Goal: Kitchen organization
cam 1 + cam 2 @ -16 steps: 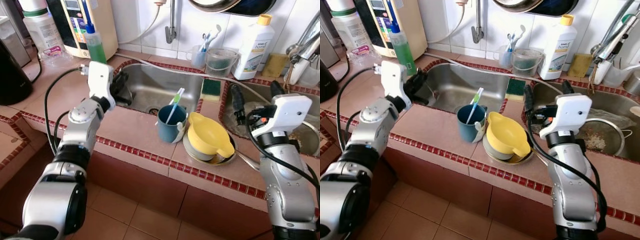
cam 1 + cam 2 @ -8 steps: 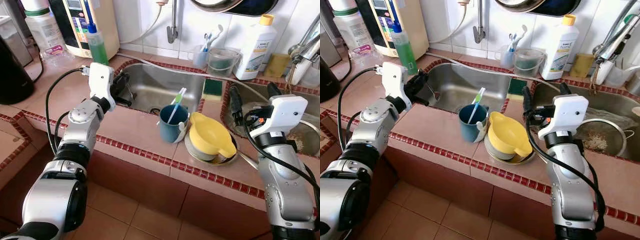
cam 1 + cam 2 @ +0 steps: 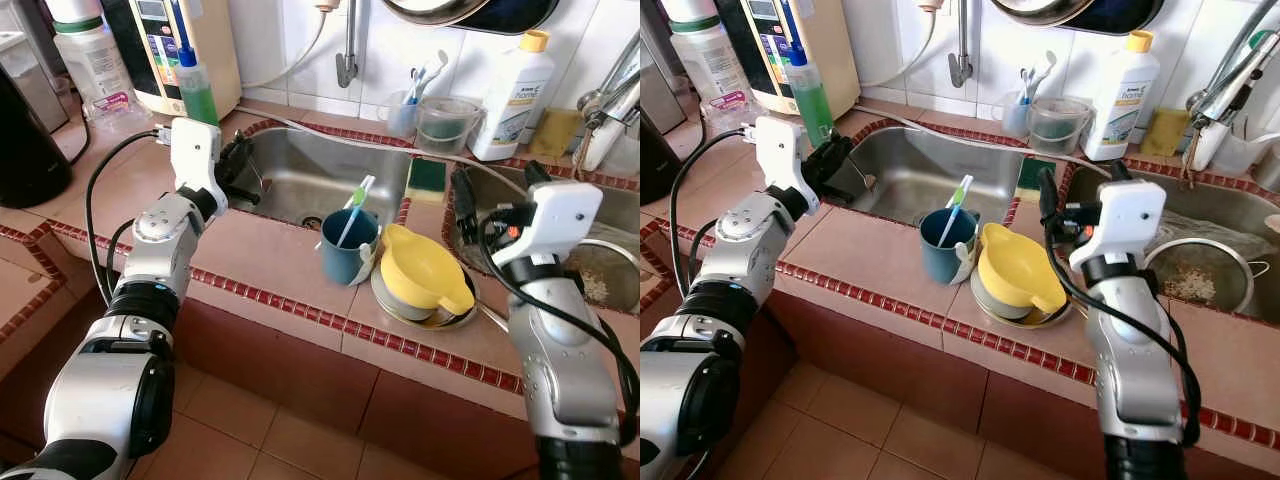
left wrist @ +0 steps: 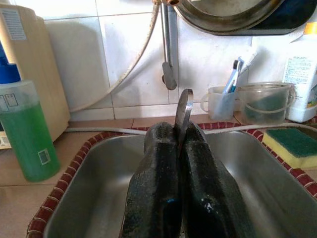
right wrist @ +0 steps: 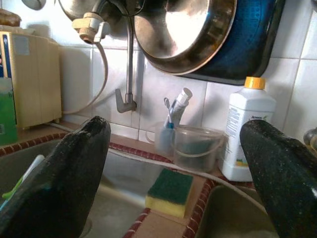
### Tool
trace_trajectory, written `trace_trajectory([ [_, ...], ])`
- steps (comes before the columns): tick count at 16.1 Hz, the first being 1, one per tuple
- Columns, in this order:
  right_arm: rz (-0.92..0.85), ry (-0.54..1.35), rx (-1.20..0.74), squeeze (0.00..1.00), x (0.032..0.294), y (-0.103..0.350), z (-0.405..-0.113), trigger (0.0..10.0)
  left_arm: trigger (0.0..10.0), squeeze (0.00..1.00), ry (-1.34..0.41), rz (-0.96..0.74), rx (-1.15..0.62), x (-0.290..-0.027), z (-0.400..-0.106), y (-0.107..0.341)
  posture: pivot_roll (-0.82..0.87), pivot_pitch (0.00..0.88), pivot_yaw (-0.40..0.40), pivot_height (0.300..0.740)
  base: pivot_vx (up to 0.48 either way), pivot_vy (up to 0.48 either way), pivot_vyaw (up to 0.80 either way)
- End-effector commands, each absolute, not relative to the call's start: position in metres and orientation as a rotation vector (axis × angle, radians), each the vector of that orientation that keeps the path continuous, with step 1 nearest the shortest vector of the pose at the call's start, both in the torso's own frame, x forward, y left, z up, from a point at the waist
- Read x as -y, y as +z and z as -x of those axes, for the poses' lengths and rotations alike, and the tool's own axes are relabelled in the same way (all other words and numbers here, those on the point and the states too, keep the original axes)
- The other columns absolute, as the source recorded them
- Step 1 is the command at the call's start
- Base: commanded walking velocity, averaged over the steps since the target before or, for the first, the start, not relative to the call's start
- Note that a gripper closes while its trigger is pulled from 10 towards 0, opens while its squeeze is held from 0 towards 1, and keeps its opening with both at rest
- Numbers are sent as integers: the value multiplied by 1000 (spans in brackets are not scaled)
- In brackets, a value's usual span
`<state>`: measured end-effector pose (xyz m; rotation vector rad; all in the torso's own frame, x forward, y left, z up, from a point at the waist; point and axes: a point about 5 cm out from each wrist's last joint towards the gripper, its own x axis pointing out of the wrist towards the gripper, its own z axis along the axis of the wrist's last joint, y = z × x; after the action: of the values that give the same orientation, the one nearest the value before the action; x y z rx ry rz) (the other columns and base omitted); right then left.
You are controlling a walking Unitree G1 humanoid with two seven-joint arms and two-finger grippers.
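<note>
**Left gripper pinching a thin metal piece over the sink**

On my left wrist view I see what the head views hide: the left gripper (image 4: 179, 148) has its fingers pressed together on a thin metal utensil handle (image 4: 184, 111), whose end sticks up past the tips. What kind of utensil it is, I cannot tell. From the head I place that gripper at the near-left rim of the steel sink (image 3: 330, 170).

My right wrist view shows the right gripper (image 5: 176, 163) with fingers spread wide, nothing between them, a green-and-yellow sponge (image 5: 169, 192) ahead of it.

To the right gripper's left stand a blue cup (image 3: 346, 249) holding a toothbrush (image 3: 350, 205), and a yellow jug (image 3: 422, 270) lying in a bowl (image 3: 430, 312).
</note>
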<state>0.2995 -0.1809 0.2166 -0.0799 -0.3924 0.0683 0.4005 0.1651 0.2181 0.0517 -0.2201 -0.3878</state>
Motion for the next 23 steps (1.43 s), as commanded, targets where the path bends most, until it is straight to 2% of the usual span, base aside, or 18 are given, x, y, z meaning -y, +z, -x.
trace_trajectory([
  [1,85,90,402,0,177,219,-301,10000,10000,0,-368,-52,238,-171,-400,222,-227,0,39,740,0,0,0],
  [4,81,111,399,0,173,218,-303,10000,10000,0,-370,-66,241,-172,-400,222,-227,0,39,740,0,0,0],
  [23,78,123,399,0,170,217,-303,10000,10000,0,-389,-52,253,-169,-402,229,-236,0,47,740,254,0,0],
])
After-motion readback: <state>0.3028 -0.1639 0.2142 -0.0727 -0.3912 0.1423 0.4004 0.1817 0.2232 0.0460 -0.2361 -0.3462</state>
